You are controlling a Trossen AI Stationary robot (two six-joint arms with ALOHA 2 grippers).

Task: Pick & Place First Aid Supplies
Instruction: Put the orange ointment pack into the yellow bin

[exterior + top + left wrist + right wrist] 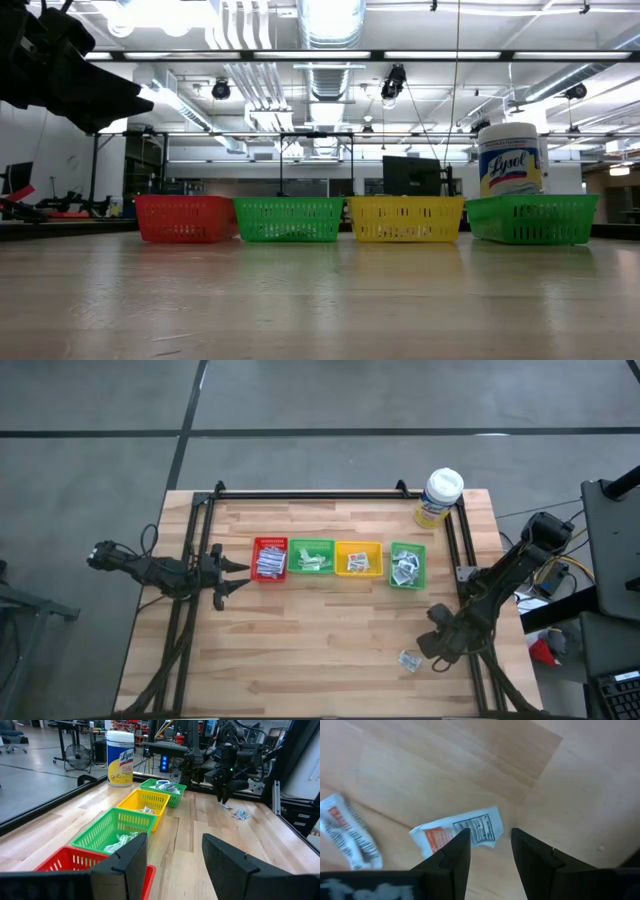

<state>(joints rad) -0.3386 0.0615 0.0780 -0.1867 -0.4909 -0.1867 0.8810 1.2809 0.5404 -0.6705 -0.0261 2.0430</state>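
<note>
Two first aid packets lie flat on the wood near the table's right front. One has orange print [457, 834] [408, 659]; the other is white with red print [347, 837]. My right gripper [491, 837] [438, 656] points down over them, open, one fingertip [460, 842] in front of the orange packet's edge. More packets fill the row of trays: red [270, 559], green [312, 556], yellow [358, 558], green [407, 565]. My left gripper [175, 842] [240, 573] waits open and level at the table's left, beside the red tray. My right gripper comes from above, pointing down, with one finger [452, 855] over the near edge of the orange-printed packet [470, 831], which lies flat on the table. I cannot tell whether the finger touches it. One end of that packet shows between the two fingers.
A white-lidded, yellow-labelled tub [440, 497] [120, 759] stands at the far right, behind the trays. A black frame rail [310, 494] runs along the table's far and side edges. Bare wood lies in front of the tray row [320, 630].
</note>
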